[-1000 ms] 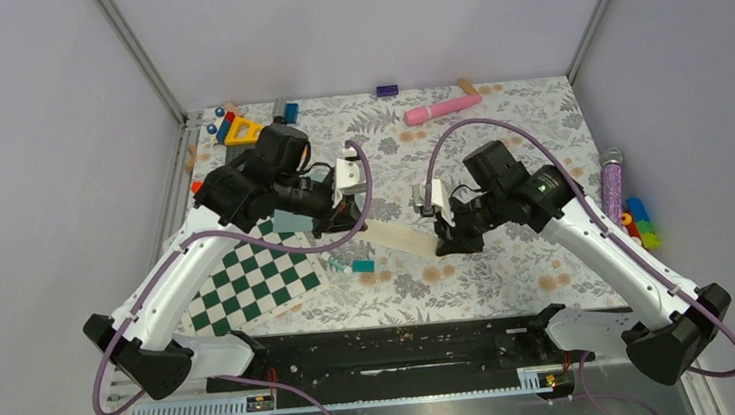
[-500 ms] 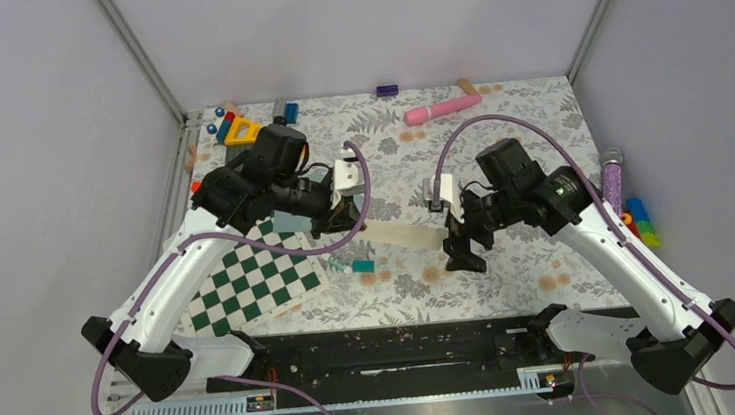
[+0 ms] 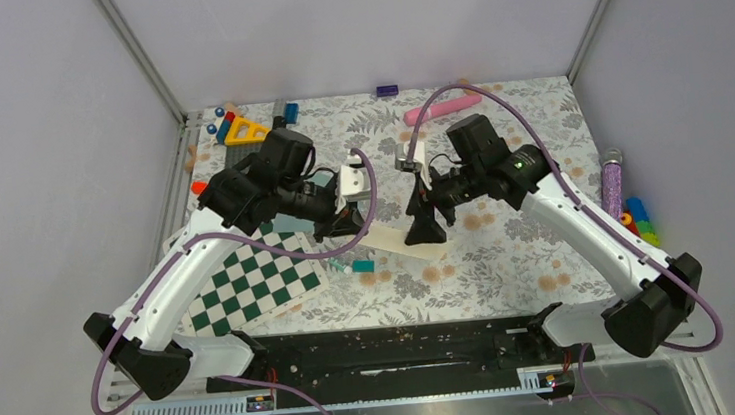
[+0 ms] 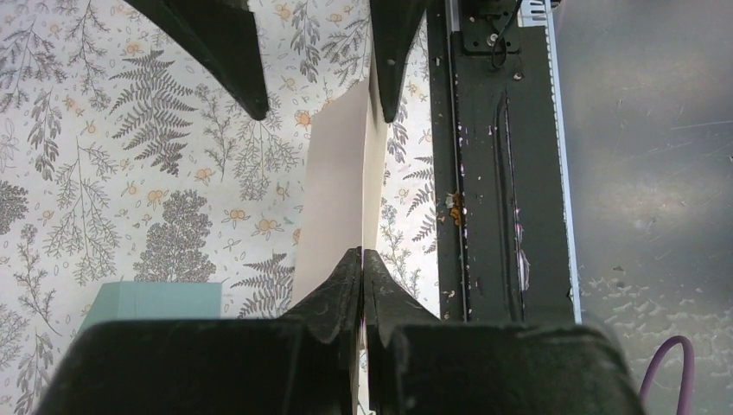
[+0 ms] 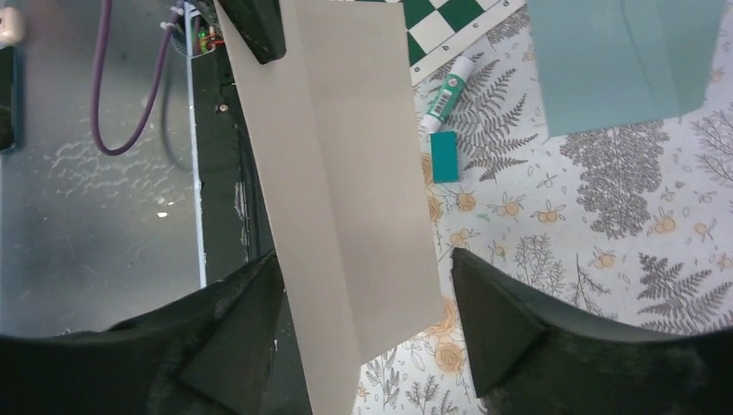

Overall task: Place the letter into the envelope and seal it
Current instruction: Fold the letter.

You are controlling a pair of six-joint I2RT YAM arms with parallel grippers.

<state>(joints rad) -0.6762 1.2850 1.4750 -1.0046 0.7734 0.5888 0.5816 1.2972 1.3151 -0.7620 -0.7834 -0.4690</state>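
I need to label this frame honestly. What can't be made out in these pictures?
the envelope: far part cut off by the right wrist view's top edge, flap unclear; from above, the left arm covers most of it.
the letter: any writing or ruling too fine in every view.
glue stick: label too small to read.

Note for your records: the letter (image 5: 346, 199) is matt cream paper, smooth, with one sharp crease. The envelope (image 5: 614, 60) is matt teal paper, also smooth. On the left gripper (image 4: 361, 259) and the right gripper (image 5: 363, 277) you have matt black plastic with a fine grain. The table cover (image 3: 508, 255) is a flat floral print without shine; you can't tell cloth from paper. The checkerboard (image 5: 449, 17) is a matt printed sheet. The glue stick (image 5: 447, 93) is glossy plastic. The base rail (image 4: 488, 173) is black metal, dust-speckled. The grey panel (image 4: 648, 173) is dull, scuffed metal. The purple cable (image 5: 104, 86) has a smooth sheath with a slight sheen.
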